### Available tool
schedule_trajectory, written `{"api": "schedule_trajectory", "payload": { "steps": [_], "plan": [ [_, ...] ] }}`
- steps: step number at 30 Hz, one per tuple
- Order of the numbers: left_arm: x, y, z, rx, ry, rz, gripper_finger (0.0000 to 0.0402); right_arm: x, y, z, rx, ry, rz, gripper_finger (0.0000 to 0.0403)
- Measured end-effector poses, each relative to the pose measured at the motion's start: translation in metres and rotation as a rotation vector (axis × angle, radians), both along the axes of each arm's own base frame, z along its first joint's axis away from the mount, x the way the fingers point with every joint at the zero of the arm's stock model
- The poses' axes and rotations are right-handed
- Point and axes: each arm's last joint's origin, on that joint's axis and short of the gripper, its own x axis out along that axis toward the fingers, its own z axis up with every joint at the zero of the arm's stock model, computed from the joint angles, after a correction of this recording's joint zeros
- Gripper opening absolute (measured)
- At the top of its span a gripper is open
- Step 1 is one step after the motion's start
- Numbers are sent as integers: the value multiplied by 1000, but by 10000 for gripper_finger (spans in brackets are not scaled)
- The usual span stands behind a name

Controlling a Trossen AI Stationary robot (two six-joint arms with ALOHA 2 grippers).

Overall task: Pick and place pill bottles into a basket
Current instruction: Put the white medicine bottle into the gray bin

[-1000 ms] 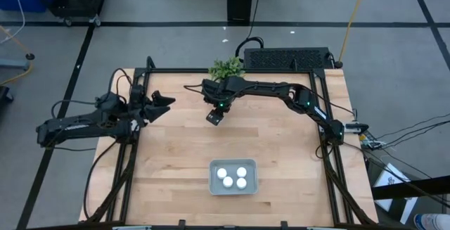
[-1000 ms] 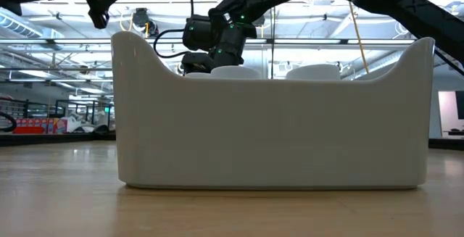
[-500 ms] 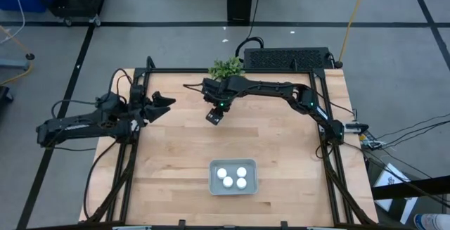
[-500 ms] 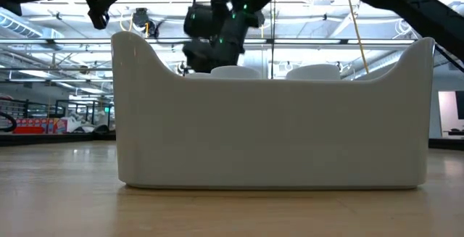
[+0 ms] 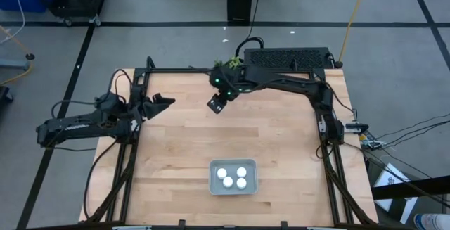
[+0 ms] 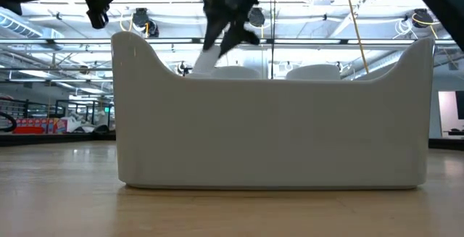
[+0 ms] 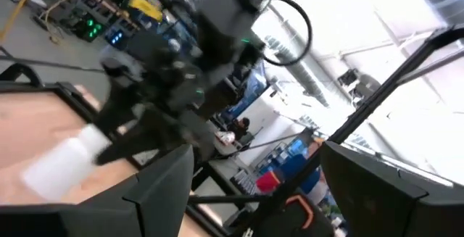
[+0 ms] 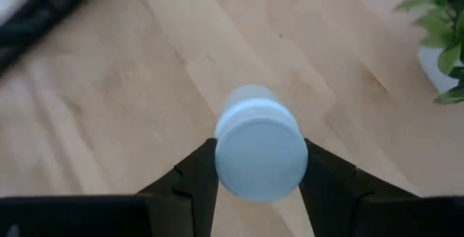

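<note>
My right gripper (image 5: 219, 104) is above the table's far middle, shut on a white pill bottle (image 8: 259, 150), which also shows in the low view (image 6: 204, 62) and in the left wrist view (image 7: 62, 161). The pale grey-blue basket (image 5: 213, 186) stands near the front edge, and several white-capped bottles (image 5: 233, 176) stand upright in it. In the low view the basket's wall (image 6: 268, 121) fills the front. My left gripper (image 5: 163, 102) is open and empty at the table's left, above the wood; its fingers (image 7: 163, 186) frame the left wrist view. My right gripper pinches the bottle between its two fingers (image 8: 197, 173), on opposite sides just below the cap (image 8: 261, 156), which faces the wrist camera. The fingers slant downward. The bottle hangs tilted, its bottom end (image 6: 197, 67) lowest, clear of the table.
A small green plant (image 8: 444, 19) stands at the far edge just behind my right gripper. A black box (image 5: 288, 58) lies at the far right edge. Bare wood lies between my right gripper and the basket.
My right gripper has risen and gone a little toward the far edge, tipping as it went. The bottle in it has come up with it and now shows tilted above the basket's rim in the low view.
</note>
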Motion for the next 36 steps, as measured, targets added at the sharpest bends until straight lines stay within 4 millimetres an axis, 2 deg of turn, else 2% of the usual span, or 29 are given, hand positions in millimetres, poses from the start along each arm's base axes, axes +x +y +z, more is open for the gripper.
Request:
{"api": "schedule_trajectory", "payload": {
  "steps": [5,9,13,22,29,36],
  "plan": [
    [-1,0,4,7,-46,9,308,-13,26,29,-42,-53,14,154],
    [-2,0,6,9,-65,22,308,-21,55,47,-45,-103,81,151],
    [-2,1,6,2,-67,49,308,-28,84,55,-38,-100,145,151],
    [-2,0,6,4,-62,31,308,-43,149,48,-33,34,278,150],
    [-2,0,6,11,-60,34,308,-63,186,41,-83,186,329,150],
    [-1,0,6,12,-59,34,308,-68,210,39,-98,180,365,153]
  ]
}}
